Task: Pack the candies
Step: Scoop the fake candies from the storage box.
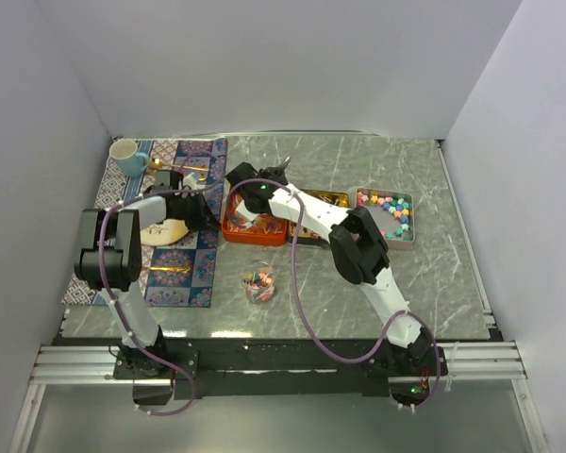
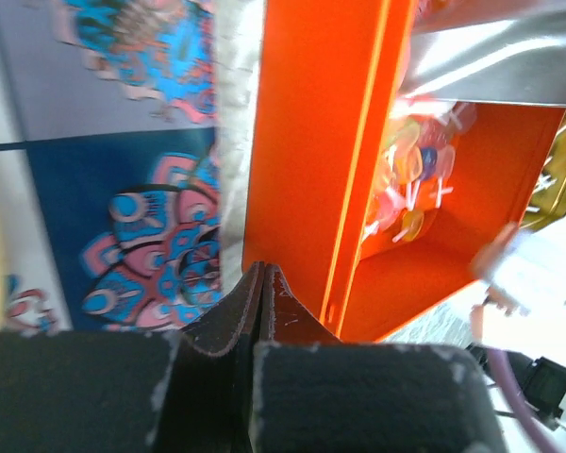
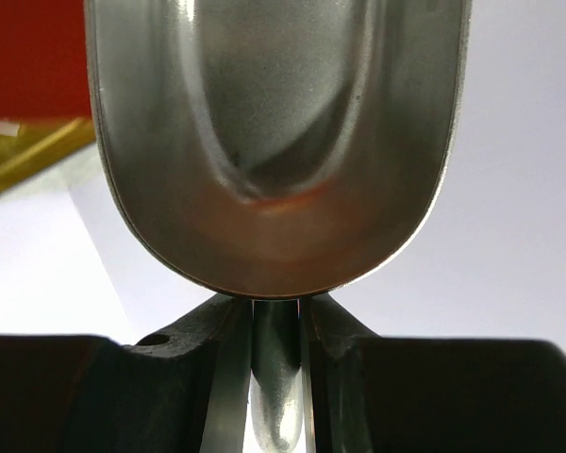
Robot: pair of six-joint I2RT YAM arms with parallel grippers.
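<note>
Left end effector (image 2: pixel 260 279): fingers pressed together, nothing seen between them; tips just beside outer wall of orange tray (image 2: pixel 302 142), contact unclear; patterned mat (image 2: pixel 141 236) below and to the left.
Right end effector (image 3: pixel 278 316): clamped on handle of metal scoop (image 3: pixel 274 142); scoop bowl straight ahead of fingers.
Wrapped candies (image 2: pixel 410 179): inside orange tray, ahead and right of left end effector.
Ball candies (image 1: pixel 392 209): in pale tray (image 1: pixel 411 228) on surface (image 1: pixel 434 283), well to right of right end effector.
Small clear cup (image 1: pixel 258 285): holds candies; on surface, well apart from both end effectors, toward arm bases.
</note>
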